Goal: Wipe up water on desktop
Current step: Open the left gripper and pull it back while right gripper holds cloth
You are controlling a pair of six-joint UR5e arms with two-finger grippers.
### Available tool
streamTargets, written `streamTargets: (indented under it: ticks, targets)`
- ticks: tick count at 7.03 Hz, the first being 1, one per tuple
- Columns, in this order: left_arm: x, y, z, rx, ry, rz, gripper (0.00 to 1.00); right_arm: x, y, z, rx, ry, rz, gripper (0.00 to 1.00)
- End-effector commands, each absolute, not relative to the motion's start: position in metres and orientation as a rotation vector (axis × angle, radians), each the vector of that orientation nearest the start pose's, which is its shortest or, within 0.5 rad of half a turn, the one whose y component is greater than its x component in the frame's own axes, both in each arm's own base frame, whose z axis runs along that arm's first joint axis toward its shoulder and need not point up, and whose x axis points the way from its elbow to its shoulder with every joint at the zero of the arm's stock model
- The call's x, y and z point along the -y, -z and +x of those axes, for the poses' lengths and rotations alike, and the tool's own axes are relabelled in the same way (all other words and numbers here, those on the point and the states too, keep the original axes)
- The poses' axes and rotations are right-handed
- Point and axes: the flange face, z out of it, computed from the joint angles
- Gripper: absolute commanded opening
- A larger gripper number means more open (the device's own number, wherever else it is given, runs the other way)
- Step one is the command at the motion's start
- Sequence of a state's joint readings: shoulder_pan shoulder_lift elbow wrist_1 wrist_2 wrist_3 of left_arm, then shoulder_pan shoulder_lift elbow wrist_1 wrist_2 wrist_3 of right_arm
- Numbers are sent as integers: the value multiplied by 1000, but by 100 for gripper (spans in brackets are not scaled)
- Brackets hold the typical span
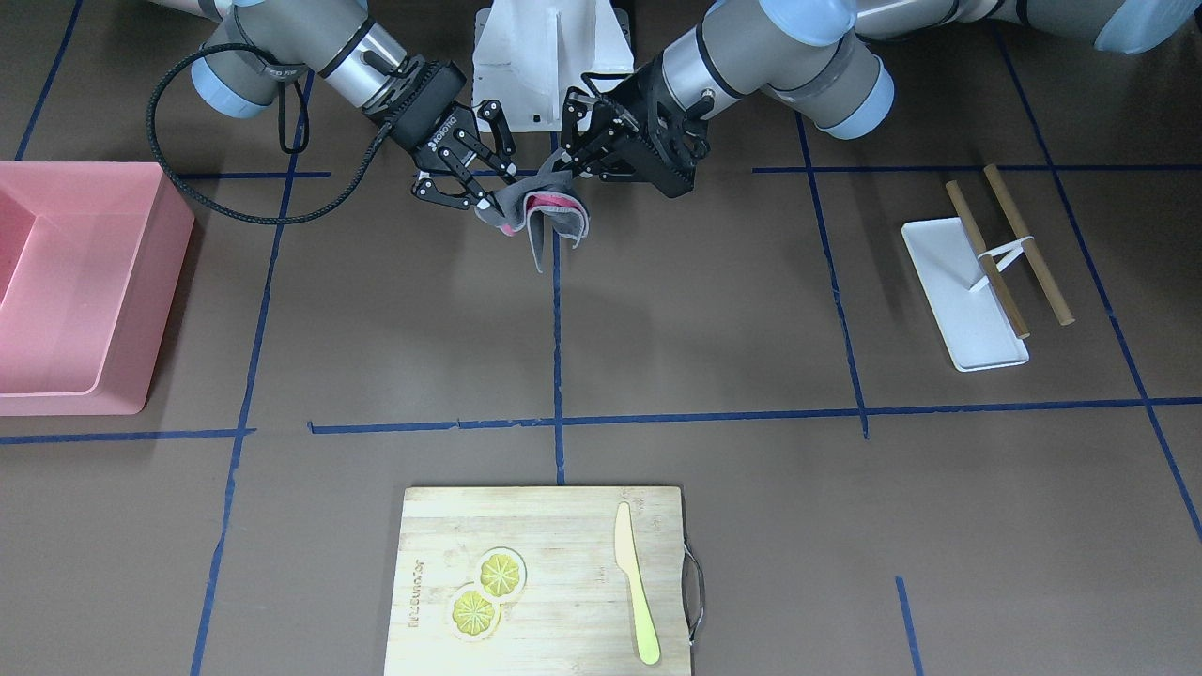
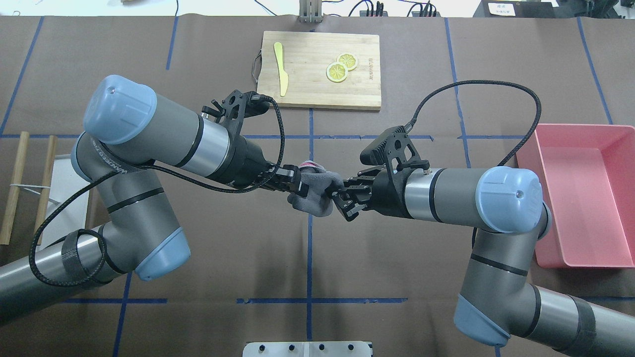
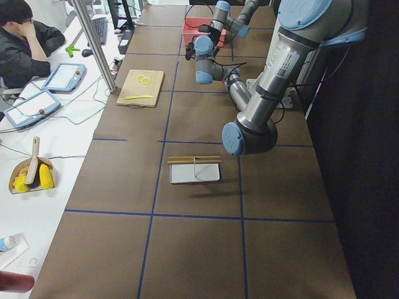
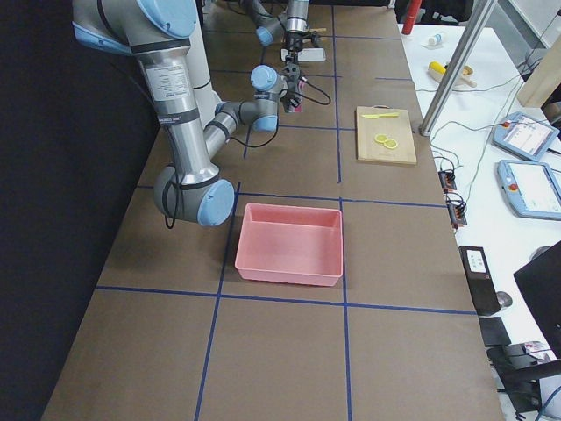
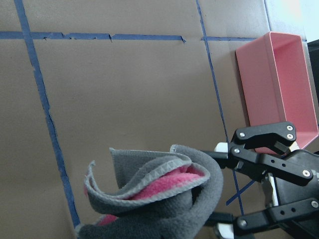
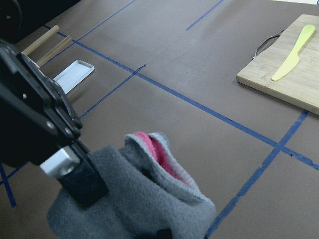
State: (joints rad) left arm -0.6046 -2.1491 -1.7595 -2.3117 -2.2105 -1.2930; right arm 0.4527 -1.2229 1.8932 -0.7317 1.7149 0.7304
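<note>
A grey cloth with a pink inner side (image 1: 540, 211) (image 2: 317, 193) hangs in the air between my two grippers, above the dark-brown desktop (image 1: 704, 329) near a blue tape line. My left gripper (image 2: 297, 182) (image 1: 571, 171) is shut on one end of the cloth; one of its fingers (image 6: 82, 184) presses into the grey fabric (image 6: 134, 199). My right gripper (image 2: 341, 199) (image 1: 488, 188) stands open, its fingertips spread above and below the other end of the cloth (image 5: 159, 194). I cannot make out any water on the desktop.
A pink bin (image 1: 75, 282) (image 2: 580, 193) stands on my right side. A wooden cutting board (image 1: 563, 526) with lemon slices and a yellow knife lies at the far edge. A white tray (image 1: 967, 319) with two tied sticks (image 1: 1028, 244) sits on my left.
</note>
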Motion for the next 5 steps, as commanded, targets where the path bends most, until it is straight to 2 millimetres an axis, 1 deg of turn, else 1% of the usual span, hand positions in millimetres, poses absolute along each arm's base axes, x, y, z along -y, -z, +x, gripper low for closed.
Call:
streamTargets:
  ticks: [1, 3, 4, 5]
  targets:
    - [402, -152, 452, -1516, -221, 155, 5, 350, -224, -448, 1300, 386, 796, 0]
    - [403, -152, 453, -1515, -219, 155, 7, 350, -226, -449, 1297, 386, 794, 0]
    - [402, -152, 452, -1516, -217, 154, 13, 350, -226, -449, 1298, 385, 793, 0]
    - [402, -151, 452, -1518, -213, 150, 74, 350, -226, -449, 1298, 385, 793, 0]
